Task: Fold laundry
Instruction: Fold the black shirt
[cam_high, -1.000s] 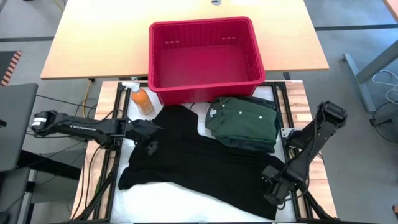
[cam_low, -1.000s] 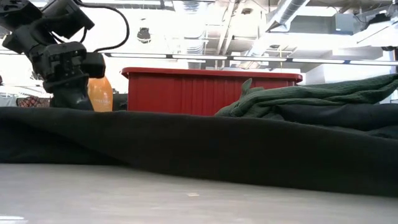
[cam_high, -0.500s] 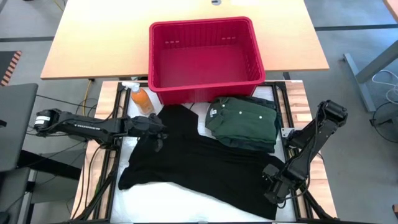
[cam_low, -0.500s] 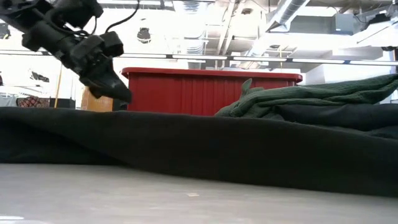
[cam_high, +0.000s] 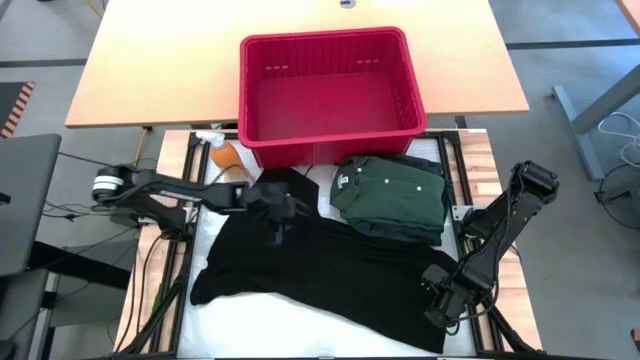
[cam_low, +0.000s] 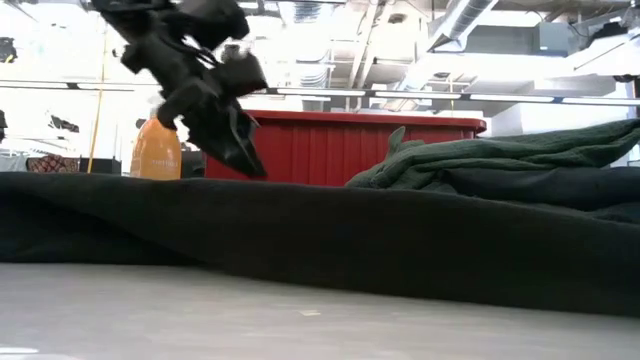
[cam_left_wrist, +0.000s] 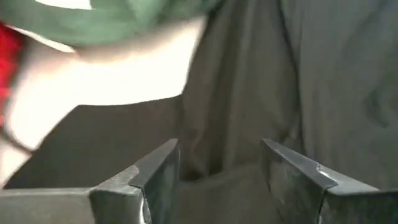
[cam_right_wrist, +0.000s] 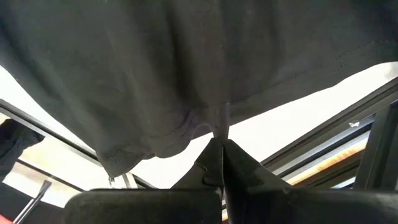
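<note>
Overhead, left gripper (cam_high: 281, 213) hovers over black garment (cam_high: 320, 265), beside folded green shirt (cam_high: 392, 197). Its wrist view alone shows fingers (cam_left_wrist: 155, 180) parted, empty. Right gripper (cam_right_wrist: 222, 149) pinches the garment's hem.

Orange bottle (cam_high: 227, 160) partly behind the left arm; black garment's (cam_high: 320, 260) near hem in view.

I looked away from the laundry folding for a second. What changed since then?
The left gripper swung from the black garment's left edge in over its upper part and opened, jaws now apart above the cloth, holding nothing. The right gripper stays shut on the black garment's hem at the near right. The folded green shirt, red basket and orange bottle have not moved.
</note>
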